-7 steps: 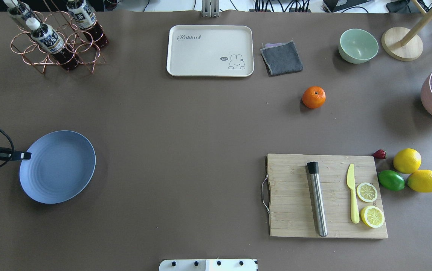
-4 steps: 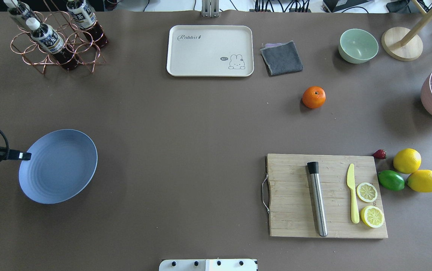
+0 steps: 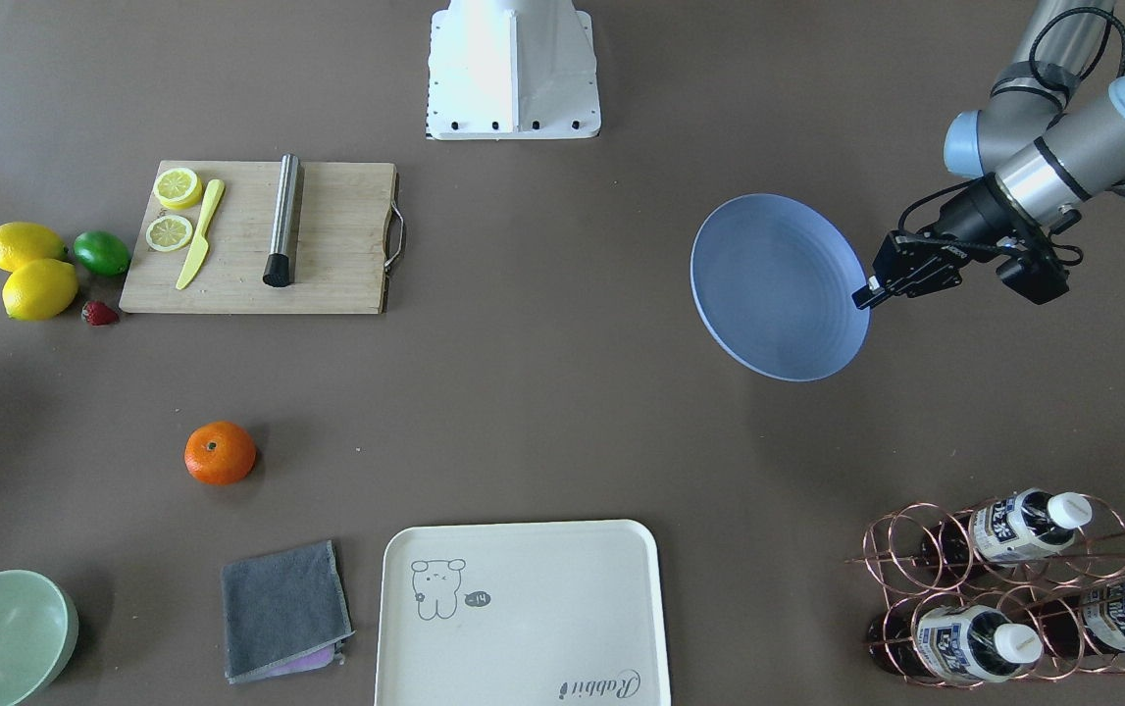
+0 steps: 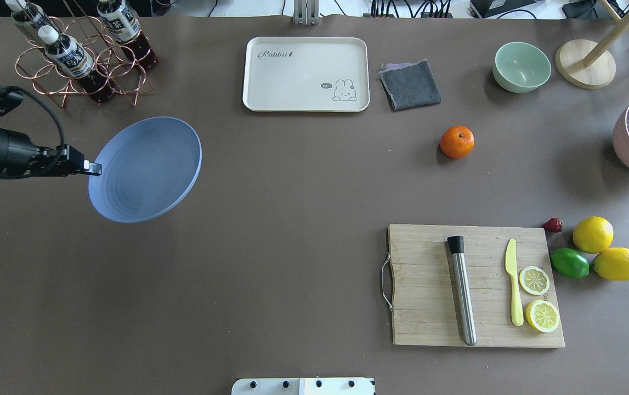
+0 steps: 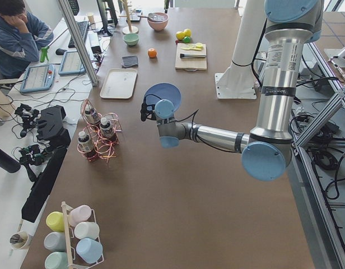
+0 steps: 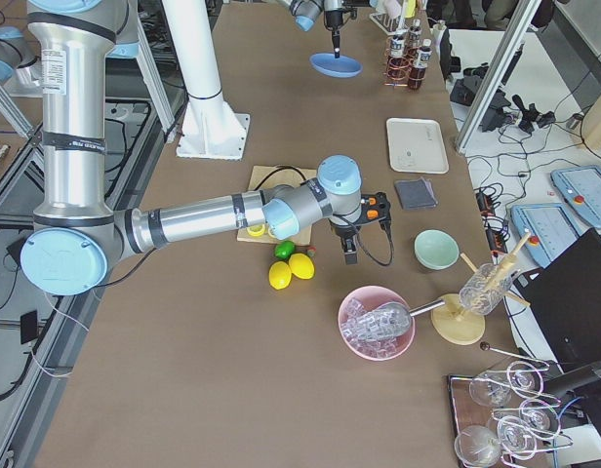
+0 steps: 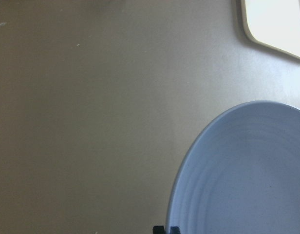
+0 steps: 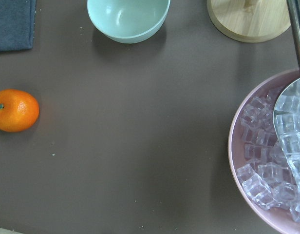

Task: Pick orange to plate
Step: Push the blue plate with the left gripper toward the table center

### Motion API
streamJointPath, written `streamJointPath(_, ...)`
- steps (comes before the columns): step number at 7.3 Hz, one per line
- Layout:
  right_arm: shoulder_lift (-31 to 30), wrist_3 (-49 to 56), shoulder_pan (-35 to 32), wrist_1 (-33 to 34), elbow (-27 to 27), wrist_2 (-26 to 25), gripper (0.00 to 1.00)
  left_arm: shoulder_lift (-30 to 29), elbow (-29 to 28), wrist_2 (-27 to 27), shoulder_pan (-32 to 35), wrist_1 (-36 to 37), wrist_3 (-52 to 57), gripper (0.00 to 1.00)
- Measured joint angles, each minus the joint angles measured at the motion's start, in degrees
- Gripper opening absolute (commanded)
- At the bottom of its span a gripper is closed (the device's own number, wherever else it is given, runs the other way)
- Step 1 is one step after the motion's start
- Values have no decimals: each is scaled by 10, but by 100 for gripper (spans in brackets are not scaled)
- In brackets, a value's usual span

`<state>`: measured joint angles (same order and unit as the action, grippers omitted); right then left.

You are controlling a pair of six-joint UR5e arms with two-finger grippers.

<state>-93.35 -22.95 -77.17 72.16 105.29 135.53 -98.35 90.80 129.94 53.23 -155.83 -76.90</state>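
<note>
Orange [image 4: 457, 142] rests on table [image 4: 292, 192]; left jaws grip tilted plate [image 4: 147, 167].

Soft, even light falls from above on the brown table [image 4: 292, 219], and shadows are faint with blurred edges. The plate [image 4: 147, 167], clamped in the jaws of the left gripper [image 4: 95, 166], throws only a dim, wide patch beneath them. The left wrist view is pale and washed out: the tray [image 7: 281, 24], up and right of the jaws, is blown almost white, and the plate rim nearest the jaws is soft. The right wrist view is crisp, its ice [image 8: 271, 165] glinting
</note>
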Motion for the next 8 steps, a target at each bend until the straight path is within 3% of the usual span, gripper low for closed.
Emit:
streamJointPath(4, 1, -2, 0, 0, 0, -1, 100, -166, 2, -193, -155, 227, -5, 0)
streamJointPath(7, 3, -2, 1, 0, -2, -1, 100, -218, -35, -257, -204, 276, -3, 0)
streamJointPath(8, 4, -2, 1, 0, -3, -1, 100, -222, -44, -268, -205, 278, -1, 55)
